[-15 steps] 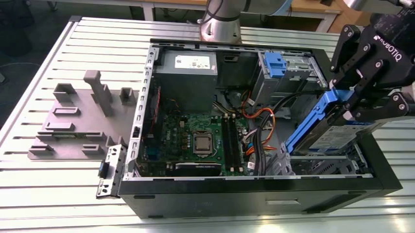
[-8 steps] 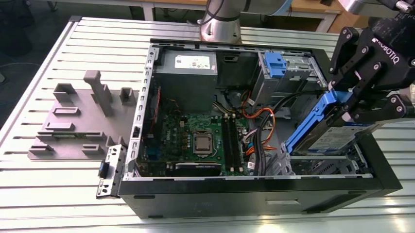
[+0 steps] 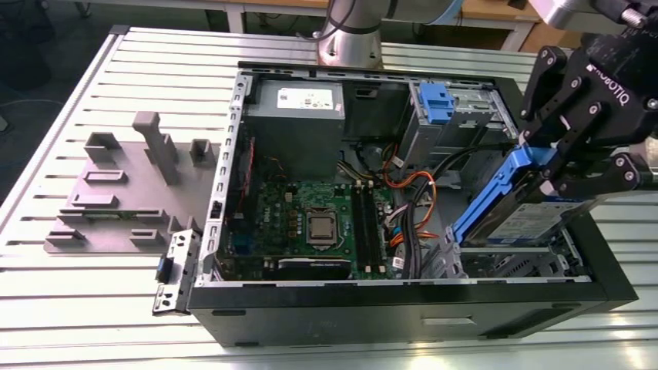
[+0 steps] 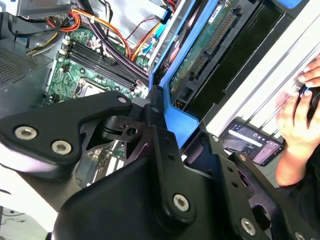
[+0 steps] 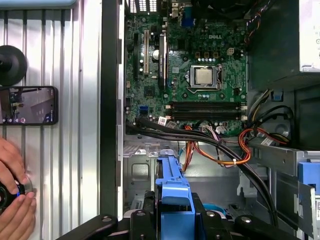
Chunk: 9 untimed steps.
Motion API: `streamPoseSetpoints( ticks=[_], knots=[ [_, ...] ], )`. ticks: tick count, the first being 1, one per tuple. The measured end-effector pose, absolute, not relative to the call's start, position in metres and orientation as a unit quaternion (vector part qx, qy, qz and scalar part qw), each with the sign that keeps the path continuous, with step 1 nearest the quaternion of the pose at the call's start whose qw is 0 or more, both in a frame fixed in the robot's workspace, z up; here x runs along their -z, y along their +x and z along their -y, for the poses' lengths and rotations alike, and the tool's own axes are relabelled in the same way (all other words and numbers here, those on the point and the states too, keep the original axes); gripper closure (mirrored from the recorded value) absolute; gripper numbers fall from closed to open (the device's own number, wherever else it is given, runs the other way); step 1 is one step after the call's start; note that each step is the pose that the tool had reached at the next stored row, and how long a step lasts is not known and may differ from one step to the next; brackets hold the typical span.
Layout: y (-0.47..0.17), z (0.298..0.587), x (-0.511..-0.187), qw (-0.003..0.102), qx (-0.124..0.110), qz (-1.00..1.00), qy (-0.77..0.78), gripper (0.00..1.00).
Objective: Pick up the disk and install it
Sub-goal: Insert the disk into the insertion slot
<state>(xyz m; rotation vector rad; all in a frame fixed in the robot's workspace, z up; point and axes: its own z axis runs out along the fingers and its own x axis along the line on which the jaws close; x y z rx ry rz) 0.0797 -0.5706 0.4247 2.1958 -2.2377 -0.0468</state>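
My gripper (image 3: 550,166) is shut on the disk (image 3: 522,221), a silver drive with a blue-and-white label in a blue plastic carrier (image 3: 491,193). The disk hangs tilted, its lower end dipping into the metal drive bay (image 3: 511,260) at the front corner of the open computer case (image 3: 411,297), on the exterior view's right. The second wrist view shows the disk's green circuit-board side (image 4: 200,55) and the carrier's blue end (image 4: 180,117) clamped between black fingers (image 4: 150,130). The first wrist view shows the carrier (image 5: 172,192) above the bay's floor.
Inside the case are the motherboard (image 3: 308,223), orange and black cables (image 3: 411,185), a grey power supply box (image 3: 298,104) and a small blue latch piece (image 3: 435,104). A grey fixture plate (image 3: 113,193) lies on the slatted table. A person's hand (image 5: 12,200) and a phone (image 5: 27,105) are beside the case.
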Motion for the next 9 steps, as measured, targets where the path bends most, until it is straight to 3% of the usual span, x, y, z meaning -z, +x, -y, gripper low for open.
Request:
streamPoseSetpoints(
  ticks=[9],
  knots=[
    [0.08, 0.571, -0.41, 0.003, 0.015, 0.713, 0.7, 0.64]
  ],
)
